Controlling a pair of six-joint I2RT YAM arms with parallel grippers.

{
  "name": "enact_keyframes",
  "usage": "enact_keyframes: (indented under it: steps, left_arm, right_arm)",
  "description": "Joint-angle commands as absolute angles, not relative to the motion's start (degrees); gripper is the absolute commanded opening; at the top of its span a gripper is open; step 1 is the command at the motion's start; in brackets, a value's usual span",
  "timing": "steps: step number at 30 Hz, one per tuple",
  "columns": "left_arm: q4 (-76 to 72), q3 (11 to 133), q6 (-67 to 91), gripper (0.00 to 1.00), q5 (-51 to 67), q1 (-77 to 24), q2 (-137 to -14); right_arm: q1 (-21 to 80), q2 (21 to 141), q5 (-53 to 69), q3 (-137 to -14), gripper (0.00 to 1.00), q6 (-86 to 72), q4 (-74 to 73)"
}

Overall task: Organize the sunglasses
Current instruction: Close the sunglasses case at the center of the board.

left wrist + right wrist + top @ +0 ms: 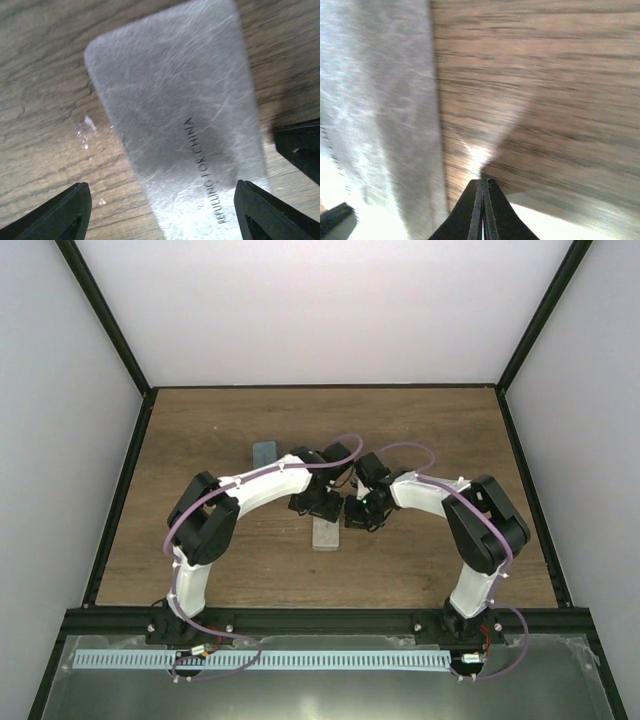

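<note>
Sunglasses: not visible in any view, so their position cannot be told. The grey case (170, 100) lies at the middle of the table (200, 440), long axis near-far. The left gripper (162, 197) is nearer, jaws released and straddling its width. The right gripper (482, 187) is clenched empty just right of it.

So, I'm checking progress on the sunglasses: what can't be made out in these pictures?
Sunglasses: in no view.
Grey case: far end hidden under the left gripper, top view; one end cropped by the bottom edge, left wrist view.
Right wrist view: motion blur smears the case.
</note>
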State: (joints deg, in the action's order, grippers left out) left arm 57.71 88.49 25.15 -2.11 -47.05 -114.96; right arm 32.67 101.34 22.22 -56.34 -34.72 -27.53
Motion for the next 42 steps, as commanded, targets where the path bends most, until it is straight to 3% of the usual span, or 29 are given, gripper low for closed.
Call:
enact_keyframes:
  steps: [1, 7, 18, 25, 31, 37, 41, 42]
  left_arm:
    - [55.75, 91.15, 26.27, 0.81, -1.05, -47.66, -113.54]
    - [53.69, 93.43, 26.15, 1.00, 2.85, -47.78, -115.26]
    - [61.46, 100.64, 28.22, 0.96, -4.32, -48.93, -127.92]
    - [62.00, 100.08, 29.87, 0.92, -5.74, -48.68, -126.87]
    - [59.88, 98.08, 30.46, 0.97, -7.29, -48.46, -120.94]
    - [47.71, 94.86, 30.51, 1.00, -15.71, -49.74, -108.10]
    - [42.32, 94.33, 29.78, 1.00, -23.69, -49.63, -101.57]
    - [40.39, 93.18, 28.87, 1.00, -25.67, -49.32, -99.40]
  right_arm:
    - [29.19, 95.53, 16.10, -54.45, 0.02, -33.84, -32.95]
    - [23.91, 86.52, 12.06, -51.86, 0.14, -32.87, -35.01]
    - [19.17, 82.81, 11.84, -50.01, 0.20, -29.18, -37.01]
    - [18.88, 83.32, 12.34, -50.09, 0.21, -28.02, -36.67]
    - [18.81, 82.91, 12.72, -50.99, 0.22, -26.29, -35.89]
    - [18.81, 75.33, 7.46, -50.74, 0.58, -18.72, -28.18]
    - [18.66, 71.80, 0.48, -52.12, 0.73, -15.66, -24.35]
    - [18.52, 70.83, -0.84, -51.59, 0.81, -14.46, -22.35]
